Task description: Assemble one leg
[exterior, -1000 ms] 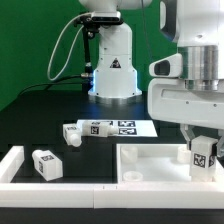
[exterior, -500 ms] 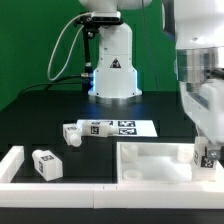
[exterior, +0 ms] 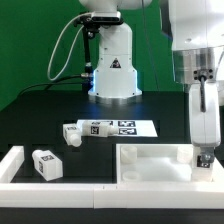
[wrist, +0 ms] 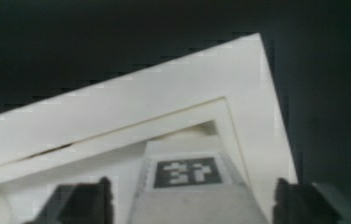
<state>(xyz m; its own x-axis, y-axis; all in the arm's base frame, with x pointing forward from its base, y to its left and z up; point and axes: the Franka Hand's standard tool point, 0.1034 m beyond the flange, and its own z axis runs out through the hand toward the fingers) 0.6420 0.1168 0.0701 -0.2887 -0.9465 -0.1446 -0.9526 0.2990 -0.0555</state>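
Observation:
My gripper (exterior: 204, 159) is low over the right corner of the large white panel (exterior: 150, 165), at the exterior view's right. It is opening around a small white leg (exterior: 206, 155) with a square tag. In the wrist view the tagged leg (wrist: 190, 172) stands between my two dark fingers (wrist: 79, 203), with the panel's corner (wrist: 225, 80) right behind it. I cannot tell whether the leg touches the panel. A second leg (exterior: 73, 132) lies on the black table. A third leg (exterior: 45, 163) lies at the left.
The marker board (exterior: 118, 127) lies mid-table beside the second leg. Long white border bars (exterior: 50, 187) run along the front and left, around the third leg. The robot base (exterior: 113, 70) stands at the back.
My gripper has barely moved, staying low at the panel's right corner.

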